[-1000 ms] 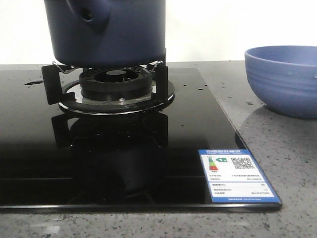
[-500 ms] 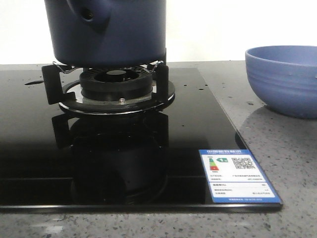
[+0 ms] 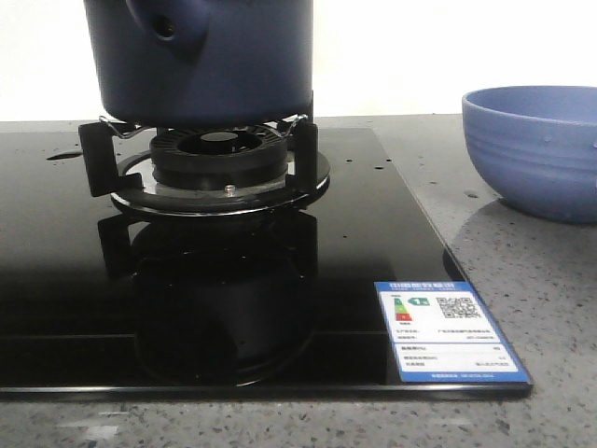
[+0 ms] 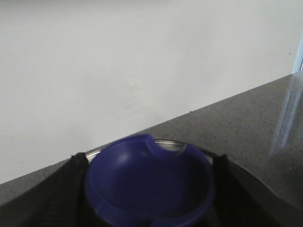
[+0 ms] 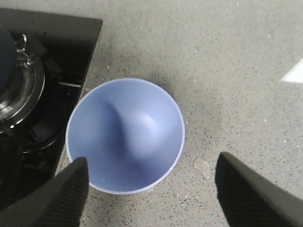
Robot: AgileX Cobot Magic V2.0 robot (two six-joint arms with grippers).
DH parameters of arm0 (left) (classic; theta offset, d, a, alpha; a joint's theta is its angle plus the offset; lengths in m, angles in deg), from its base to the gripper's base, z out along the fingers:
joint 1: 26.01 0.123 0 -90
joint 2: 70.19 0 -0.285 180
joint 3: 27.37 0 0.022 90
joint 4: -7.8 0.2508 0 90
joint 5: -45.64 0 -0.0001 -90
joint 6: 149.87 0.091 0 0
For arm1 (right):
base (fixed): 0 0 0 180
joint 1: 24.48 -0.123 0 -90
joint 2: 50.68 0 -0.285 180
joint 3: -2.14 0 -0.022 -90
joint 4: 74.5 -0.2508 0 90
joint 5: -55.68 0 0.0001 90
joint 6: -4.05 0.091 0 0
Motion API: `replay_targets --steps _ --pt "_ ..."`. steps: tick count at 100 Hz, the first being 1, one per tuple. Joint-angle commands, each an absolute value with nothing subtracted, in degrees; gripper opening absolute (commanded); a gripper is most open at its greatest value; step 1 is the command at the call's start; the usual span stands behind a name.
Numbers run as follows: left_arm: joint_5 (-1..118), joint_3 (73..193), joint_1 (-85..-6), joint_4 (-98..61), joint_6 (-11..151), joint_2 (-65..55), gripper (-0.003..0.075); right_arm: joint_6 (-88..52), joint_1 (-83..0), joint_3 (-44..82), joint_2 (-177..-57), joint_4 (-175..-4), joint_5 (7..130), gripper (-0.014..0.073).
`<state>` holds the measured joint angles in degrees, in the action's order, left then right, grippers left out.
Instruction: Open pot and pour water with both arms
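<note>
- Nothing has moved in the front view since the earlier frames: pot (image 3: 201,61) sits upper left on the burner (image 3: 219,159).
- Left pincer (image 4: 149,198) is open at the dark-blue pot.
- Right pincer (image 5: 151,194) hangs open above the periwinkle bowl (image 5: 125,135) on the tabletop (image 5: 236,71), lower centre.

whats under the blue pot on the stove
The pot sits on the black prongs of a pan support, above a round black burner on the glass cooktop. The pot's base hides the burner's rear part.
</note>
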<state>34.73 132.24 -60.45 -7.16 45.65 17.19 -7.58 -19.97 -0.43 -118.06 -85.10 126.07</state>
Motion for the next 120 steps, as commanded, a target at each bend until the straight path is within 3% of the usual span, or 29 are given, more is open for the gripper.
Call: replay_targets --steps 1,42,51,68,70,84,100,120 --pt "28.72 134.26 -60.71 -6.73 45.3 14.66 0.0585 -8.15 -19.52 -1.29 -117.45 -85.69 121.86 0.0503" --pt "35.85 134.26 -58.27 -7.84 45.3 -5.08 0.0575 -8.31 -19.52 -1.29 -117.35 -90.52 117.79 0.0486" --pt "38.51 134.26 -55.55 -7.84 45.3 -9.11 0.0443 -11.79 -19.52 -0.59 -117.35 -100.01 112.61 0.0374" --pt "45.64 133.33 -46.71 -7.32 45.3 -14.51 -0.0025 -28.9 -19.76 6.9 -115.46 -125.5 98.58 -0.0022" --pt "46.48 132.9 -45.45 -6.8 45.3 -15.14 -0.0017 -31.43 -19.75 8.21 -115.04 -128.34 97.2 -0.0069" --pt "50.11 127.69 -37.61 -5.81 45.3 -20.74 -0.002 -48.5 -19.75 18.23 -111.07 -140.52 90.51 -0.006" --pt "45.25 115.01 -33.28 -9.07 45.3 -31.67 -0.002 -67.76 -19.75 32.95 -102.16 -147.67 84.22 -0.006" --pt "44.76 97.99 -33.27 -11.98 45.3 -47.35 -0.002 -74.29 -19.75 51.36 -86.23 -152.84 74.48 -0.0062"
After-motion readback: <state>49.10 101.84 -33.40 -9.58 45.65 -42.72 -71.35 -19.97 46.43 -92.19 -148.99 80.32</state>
